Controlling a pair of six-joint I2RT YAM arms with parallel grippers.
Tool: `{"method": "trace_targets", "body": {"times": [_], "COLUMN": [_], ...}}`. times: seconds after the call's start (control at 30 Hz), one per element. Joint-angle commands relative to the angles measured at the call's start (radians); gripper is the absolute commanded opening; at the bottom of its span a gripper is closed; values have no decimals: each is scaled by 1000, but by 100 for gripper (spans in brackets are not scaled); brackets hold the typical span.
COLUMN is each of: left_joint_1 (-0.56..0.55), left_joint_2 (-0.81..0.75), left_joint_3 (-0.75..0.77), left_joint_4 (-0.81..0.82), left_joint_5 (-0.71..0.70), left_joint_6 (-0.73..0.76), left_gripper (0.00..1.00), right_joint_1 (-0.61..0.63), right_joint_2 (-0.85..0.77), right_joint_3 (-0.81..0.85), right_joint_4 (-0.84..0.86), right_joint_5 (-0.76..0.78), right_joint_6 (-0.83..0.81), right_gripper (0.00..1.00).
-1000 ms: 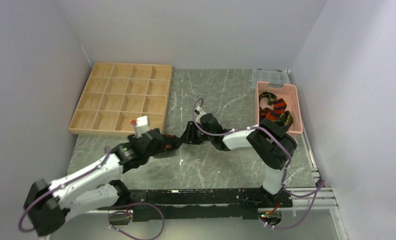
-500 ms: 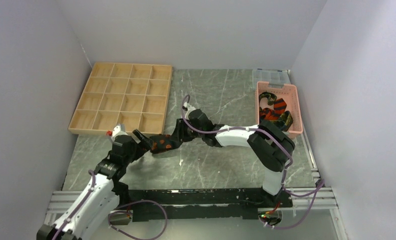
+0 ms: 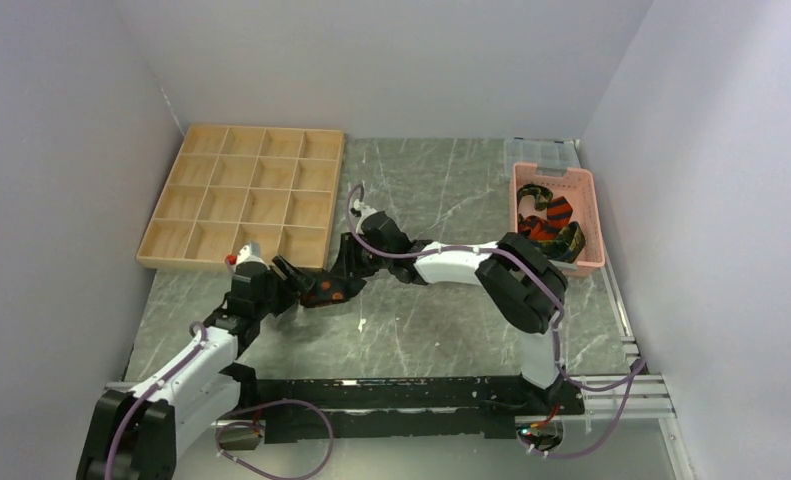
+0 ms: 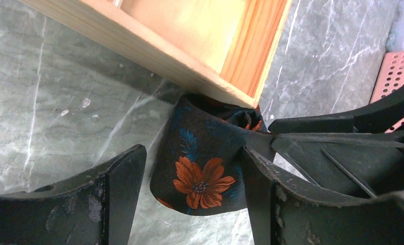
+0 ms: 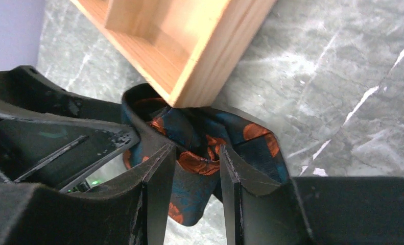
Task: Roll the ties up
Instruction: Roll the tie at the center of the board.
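A rolled dark tie (image 3: 325, 289) with orange flowers and blue leaves lies on the marble table just off the near right corner of the wooden tray (image 3: 246, 195). My right gripper (image 3: 339, 272) is shut on the roll from the right; in the right wrist view its gripper (image 5: 194, 194) pinches the bunched tie (image 5: 202, 153) between both fingers. My left gripper (image 3: 293, 281) stands open on the roll's left side. In the left wrist view the tie (image 4: 205, 168) sits between its fingers (image 4: 123, 194), with a gap on the left. More ties (image 3: 546, 222) lie in the pink basket (image 3: 571, 177).
The wooden tray's corner (image 4: 199, 41) stands right behind the roll, almost touching it (image 5: 189, 46). A clear plastic box (image 3: 541, 152) sits behind the basket at the back right. Grey walls enclose the table on three sides.
My right gripper has moved left and back, while the rolled tie has stayed by the tray corner. My left gripper let go, drew back to the left, and has come in beside the roll again.
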Motion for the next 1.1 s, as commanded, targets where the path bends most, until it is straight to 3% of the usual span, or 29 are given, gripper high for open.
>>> {"method": "trace_targets", "body": {"times": [0.0,0.13,0.43,0.73,1.07], "left_joint_1": [4,4,4,4,4], "left_joint_2": [0,21,47,132,135], "left_joint_3": [-35,-48,7,58,61], "left_joint_4": [72,83,17,7,7], "left_joint_5": [39,54,9,-12,10], "left_joint_6": [10,9,42,44,48], "left_gripper": [71,63,59,61,65], "right_joint_1": [5,5,5,18,31], "right_joint_2": [21,41,-27,-138,-23], "right_joint_3": [21,25,0,-114,-69], "right_joint_4": [-13,-16,-28,-9,22], "right_joint_5": [-9,-9,53,10,-39], "right_joint_6": [-12,-3,-6,19,85], "right_gripper": [41,41,41,41,42]}}
